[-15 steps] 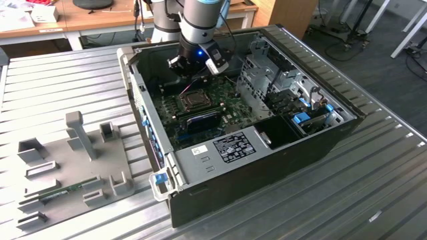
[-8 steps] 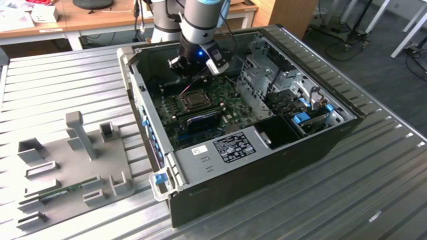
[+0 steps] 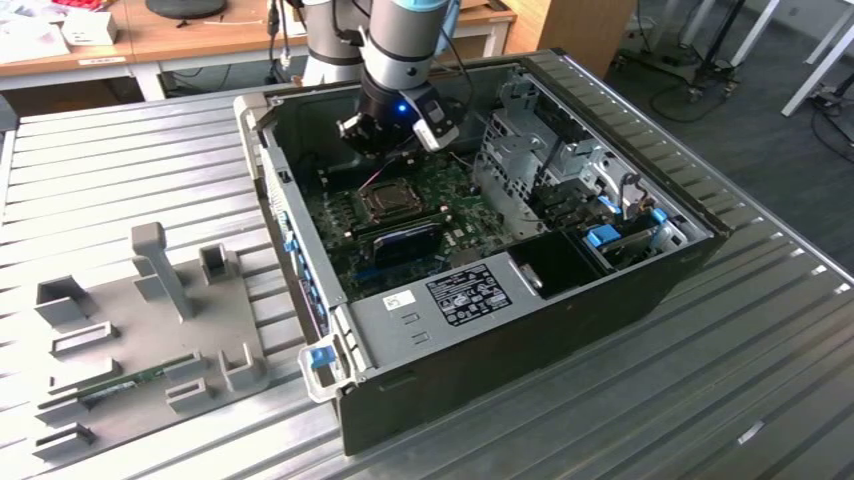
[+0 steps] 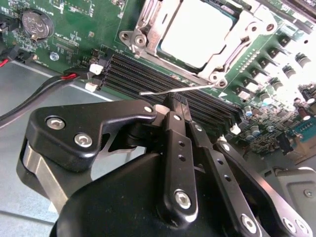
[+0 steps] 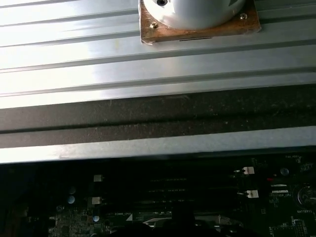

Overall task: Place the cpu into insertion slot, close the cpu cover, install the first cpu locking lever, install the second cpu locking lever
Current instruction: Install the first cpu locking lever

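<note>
In the exterior view the gripper point(image 3: 390, 148) hangs inside the open computer case, just behind the insertion slot point(image 3: 387, 200) on the green motherboard point(image 3: 447, 190). In the second wrist view the cpu point(image 4: 195, 29) lies in the slot, its pale metal top showing through the window of the cpu cover point(image 4: 148, 30), which lies flat over it. A thin wire locking lever point(image 4: 158, 91) sticks out from the socket's corner, across the memory slots. The gripper point(image 4: 177, 101) is shut, its black fingertips point(image 4: 171, 106) right at that lever. Whether they touch it is unclear.
Long black memory slots point(image 4: 148, 69), a coin battery point(image 4: 37, 24) and a red-and-black cable point(image 4: 49, 84) lie near the gripper. A silver drive cage point(image 3: 534, 150) stands on the exterior view's right. A grey fixture plate point(image 3: 147, 330) lies on the ribbed metal table point(image 5: 148, 64).
</note>
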You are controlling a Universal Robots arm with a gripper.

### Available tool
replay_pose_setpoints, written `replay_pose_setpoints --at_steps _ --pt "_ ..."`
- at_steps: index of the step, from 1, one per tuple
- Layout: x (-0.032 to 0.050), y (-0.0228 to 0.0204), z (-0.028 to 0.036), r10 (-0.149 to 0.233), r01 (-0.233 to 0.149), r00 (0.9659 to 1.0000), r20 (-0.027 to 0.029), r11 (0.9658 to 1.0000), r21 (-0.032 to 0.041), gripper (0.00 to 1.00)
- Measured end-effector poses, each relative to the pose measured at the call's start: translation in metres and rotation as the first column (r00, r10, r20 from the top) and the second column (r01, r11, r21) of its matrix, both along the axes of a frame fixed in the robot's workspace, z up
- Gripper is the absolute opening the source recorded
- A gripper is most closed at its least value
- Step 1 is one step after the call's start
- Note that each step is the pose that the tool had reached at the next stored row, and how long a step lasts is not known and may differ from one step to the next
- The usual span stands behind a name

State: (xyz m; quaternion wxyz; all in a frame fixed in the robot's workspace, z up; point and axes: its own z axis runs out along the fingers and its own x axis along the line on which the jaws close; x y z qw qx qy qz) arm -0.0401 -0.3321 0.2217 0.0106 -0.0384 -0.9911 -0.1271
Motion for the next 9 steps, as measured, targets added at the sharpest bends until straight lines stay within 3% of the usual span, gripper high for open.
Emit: replay_pose_setpoints --at_steps 9 --pt "0.0042 -0.0001 -0.0051 0.001 -0.001 1.0 -0.0001 1.0 -0.0001 0.1"
